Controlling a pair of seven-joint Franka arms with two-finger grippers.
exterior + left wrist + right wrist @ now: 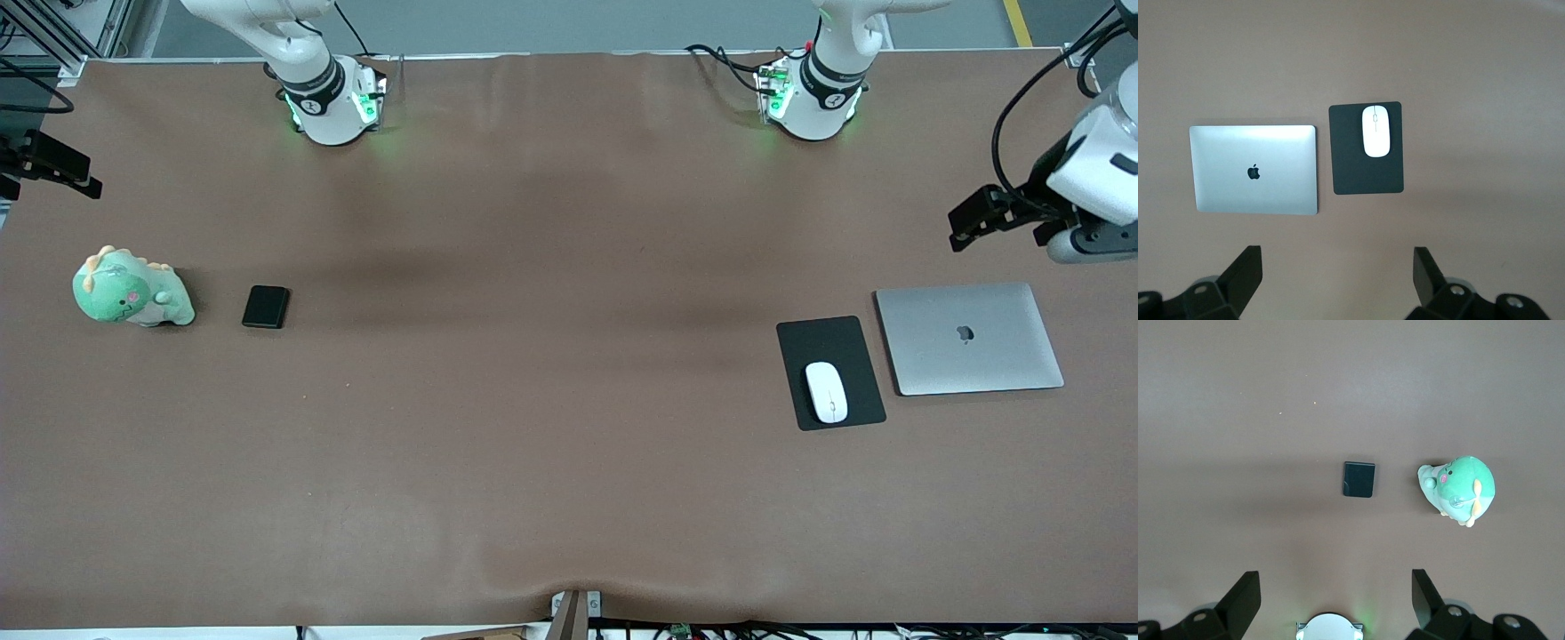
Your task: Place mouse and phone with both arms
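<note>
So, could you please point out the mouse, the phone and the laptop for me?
mouse [826, 392], front view, middle of its white top.
phone [266, 307], front view, centre of its black face.
laptop [1255, 169], left wrist view, closed silver lid by the logo.

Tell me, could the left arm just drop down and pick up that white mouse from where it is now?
Probably yes. The left tool hangs open, up in the air at its own end of the table. The mouse lies uncovered on the black mat, apart from the closed laptop, with nothing above it.
</note>
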